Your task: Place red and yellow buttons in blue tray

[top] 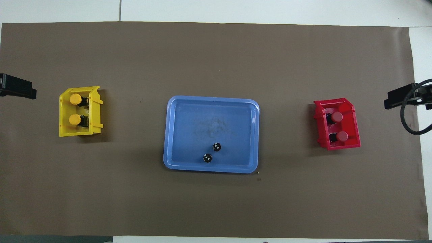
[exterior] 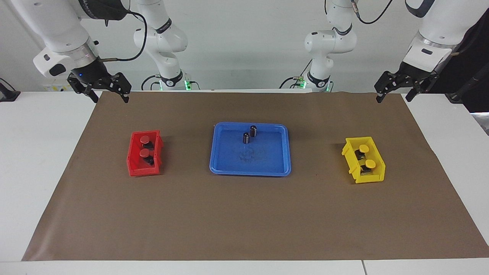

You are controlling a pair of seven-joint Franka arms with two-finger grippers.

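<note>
No button is moved yet: the two red buttons (exterior: 144,146) lie in the red bin (exterior: 133,167), the two yellow buttons (exterior: 366,156) in the yellow bin (exterior: 355,173), and the blue tray (exterior: 250,170) between them holds only two black cylinders (exterior: 249,134). Both the right gripper (exterior: 104,91) and the left gripper (exterior: 395,91) hang above the worktop's left and right sides with jaws wide. I judge the next move needs a descent into one bin.

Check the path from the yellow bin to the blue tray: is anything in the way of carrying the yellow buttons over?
Nothing visible lies on the mat between the yellow bin and the blue tray. The yellow buttons sit inside the bin, so its walls must be cleared. Two black cylinders stand in the tray's part nearest the robots.
</note>
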